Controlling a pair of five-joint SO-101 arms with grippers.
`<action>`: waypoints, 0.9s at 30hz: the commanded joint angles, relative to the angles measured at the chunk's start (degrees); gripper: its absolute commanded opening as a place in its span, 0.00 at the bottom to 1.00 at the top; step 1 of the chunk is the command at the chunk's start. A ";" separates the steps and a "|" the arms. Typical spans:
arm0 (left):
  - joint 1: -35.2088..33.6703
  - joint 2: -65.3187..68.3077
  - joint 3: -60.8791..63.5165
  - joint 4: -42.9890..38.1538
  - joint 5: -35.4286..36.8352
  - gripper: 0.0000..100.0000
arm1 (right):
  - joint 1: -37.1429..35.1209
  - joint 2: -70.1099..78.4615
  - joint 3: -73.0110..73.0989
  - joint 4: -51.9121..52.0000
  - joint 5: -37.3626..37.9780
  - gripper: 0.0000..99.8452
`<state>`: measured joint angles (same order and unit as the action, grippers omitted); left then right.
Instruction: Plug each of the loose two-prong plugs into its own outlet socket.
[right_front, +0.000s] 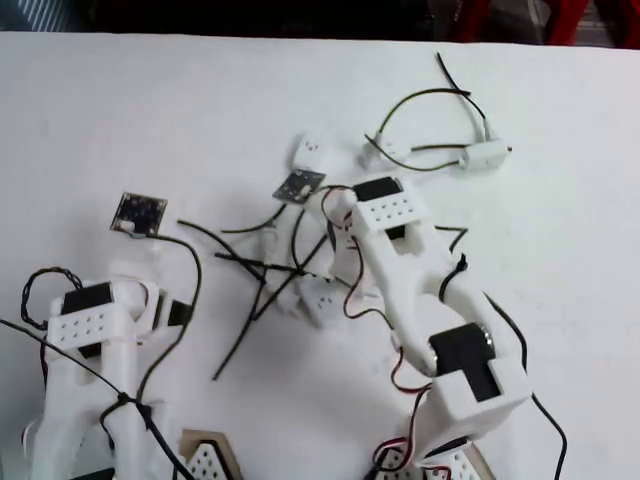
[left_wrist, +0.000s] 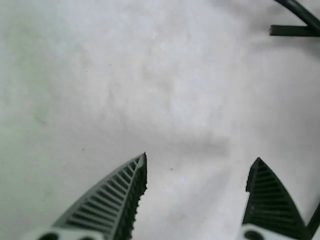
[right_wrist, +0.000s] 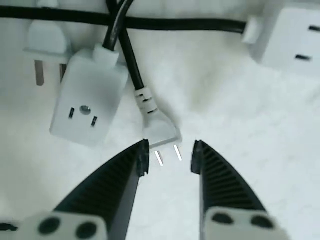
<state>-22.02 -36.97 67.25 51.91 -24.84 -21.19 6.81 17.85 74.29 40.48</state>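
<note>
The right gripper (right_wrist: 169, 150) is held parted, jaws set either side of the prongs of a white two-prong plug (right_wrist: 161, 129); nothing is grasped yet. That plug is found loose near the table's middle, just beside a white outlet socket (right_wrist: 89, 102), not inserted. A second plug (right_wrist: 47, 47) is seen bare-pronged beside the same socket; another socket (right_wrist: 292, 40) lies apart. The left gripper (left_wrist: 200, 167) is held parted over bare table (left_wrist: 125, 75), toward the near left corner, empty. Judged: partly done, at least two plugs left.
</note>
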 joint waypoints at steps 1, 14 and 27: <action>-0.22 -2.07 -0.62 -0.79 -0.18 0.31 | -1.54 -4.00 -1.05 2.59 0.44 0.17; -0.22 -2.07 -0.62 -0.79 -0.26 0.31 | -5.41 -3.65 11.60 -9.63 0.44 0.16; -0.22 -2.07 -0.62 -0.79 -0.18 0.31 | 0.22 -0.22 15.30 -14.29 5.63 0.13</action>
<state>-22.02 -36.97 67.25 51.91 -24.84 -22.59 5.05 32.70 60.57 45.49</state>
